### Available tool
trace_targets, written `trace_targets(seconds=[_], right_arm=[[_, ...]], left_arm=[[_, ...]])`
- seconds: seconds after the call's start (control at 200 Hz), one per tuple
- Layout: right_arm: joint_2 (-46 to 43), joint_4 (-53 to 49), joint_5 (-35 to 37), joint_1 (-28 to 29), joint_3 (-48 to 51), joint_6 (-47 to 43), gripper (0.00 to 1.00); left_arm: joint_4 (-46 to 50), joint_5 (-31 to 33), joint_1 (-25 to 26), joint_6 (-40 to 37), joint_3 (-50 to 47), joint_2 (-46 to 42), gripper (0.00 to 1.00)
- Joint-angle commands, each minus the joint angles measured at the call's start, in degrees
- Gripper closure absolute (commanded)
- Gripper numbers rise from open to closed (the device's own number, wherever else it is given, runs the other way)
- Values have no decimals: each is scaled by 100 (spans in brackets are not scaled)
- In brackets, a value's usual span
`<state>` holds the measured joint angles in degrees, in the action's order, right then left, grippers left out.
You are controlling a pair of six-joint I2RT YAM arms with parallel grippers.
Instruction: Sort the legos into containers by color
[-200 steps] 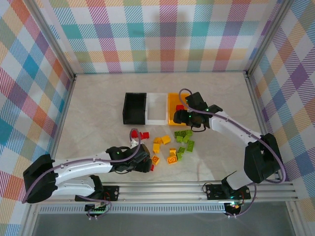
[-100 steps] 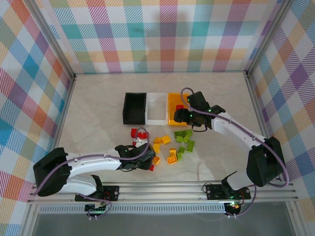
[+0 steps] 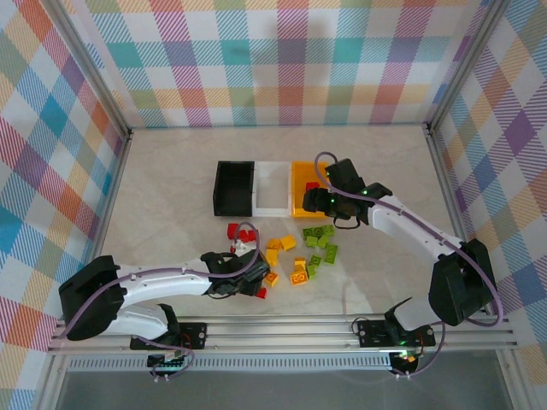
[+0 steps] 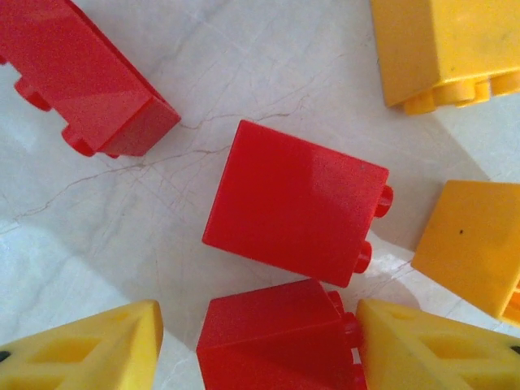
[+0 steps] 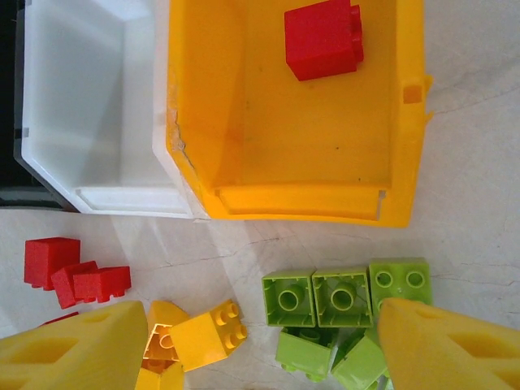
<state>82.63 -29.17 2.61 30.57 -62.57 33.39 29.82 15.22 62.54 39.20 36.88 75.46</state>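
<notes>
Red brick (image 4: 276, 341) between left hand (image 4: 260, 349) fingers (image 4: 81, 349); orange bricks (image 4: 471, 244) crowd one side.

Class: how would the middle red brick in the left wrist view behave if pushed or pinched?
The red brick looks like hard moulded plastic: probably stiff and light. Its glossy faces may slip. Boxy and lying flat, it would likely slide, not roll.
</notes>
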Motion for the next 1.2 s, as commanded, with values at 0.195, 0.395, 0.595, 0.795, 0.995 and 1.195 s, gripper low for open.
trace_targets(seconds=[0.195, 0.395, 0.595, 0.795, 0.995, 1.195], right_arm=[[-219, -27, 178, 11, -54, 28, 24], [-334, -53, 351, 10, -6, 106, 24], [-598, -126, 699, -7, 157, 228, 24], [-955, -118, 1057, -24, 722, 566, 24], [-1189, -337, 1048, -33, 1003, 665, 24], [-1415, -437, 1031, -34, 1218, 756, 23]], left_arm=[[398, -108, 50, 130, -141, -254, 53], [617, 5, 43, 250, -67, -720, 65], [892, 200, -60, 32, 583, -1058, 68], [-25, -250, -946, -772, 1931, -73, 68], [-471, -668, -1514, -1337, 4118, 1971, 69], [-178, -871, -1880, -1484, 6175, 3625, 69]])
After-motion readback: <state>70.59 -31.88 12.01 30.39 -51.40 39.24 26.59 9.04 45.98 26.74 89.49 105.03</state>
